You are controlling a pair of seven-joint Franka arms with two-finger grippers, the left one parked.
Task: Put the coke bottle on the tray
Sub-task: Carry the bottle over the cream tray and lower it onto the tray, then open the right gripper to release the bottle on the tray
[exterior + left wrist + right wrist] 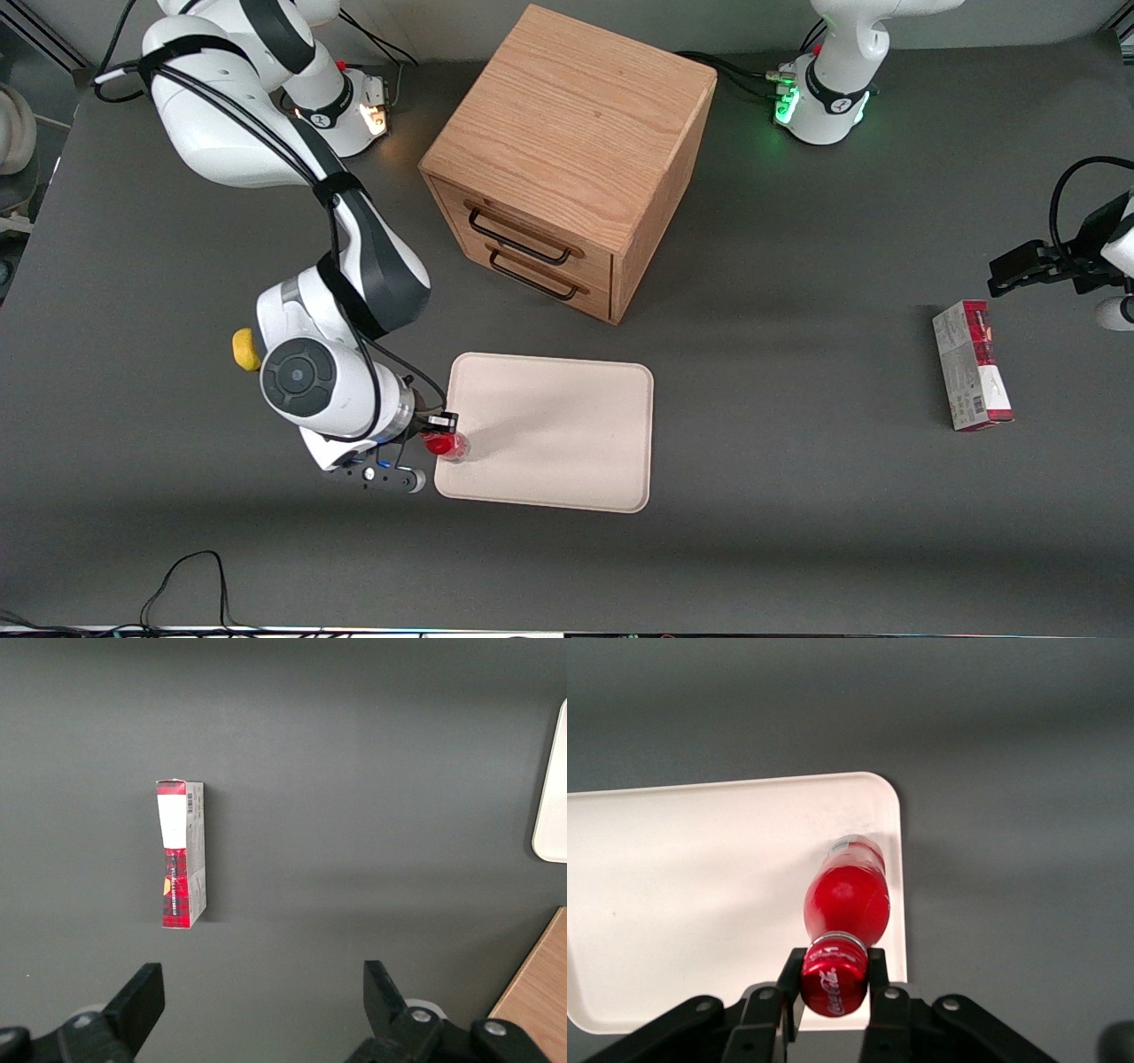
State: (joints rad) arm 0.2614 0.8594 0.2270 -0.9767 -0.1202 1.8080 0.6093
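- The coke bottle [846, 899] hangs cap-up over the tray [700, 895], near the corner closest to the working arm and to the front camera; held by the cap, its clear base goes down first.
- Whether the base already touches the tray cannot be told; it looks at or just above the surface.
- The gripper [835, 979] is closed on the red cap, one finger [791, 979] on each side, so the body hangs free below.
- Seen from the front, the bottle [446, 444] sits just inside the tray's [567, 434] rim, so letting go here would likely leave it on the tray, though close to the edge.
- A wooden drawer cabinet [567, 151] stands farther from the front camera than the tray.
- A yellow lemon [245, 349] lies beside the arm; a red-and-grey carton [971, 363] lies toward the parked arm's end.
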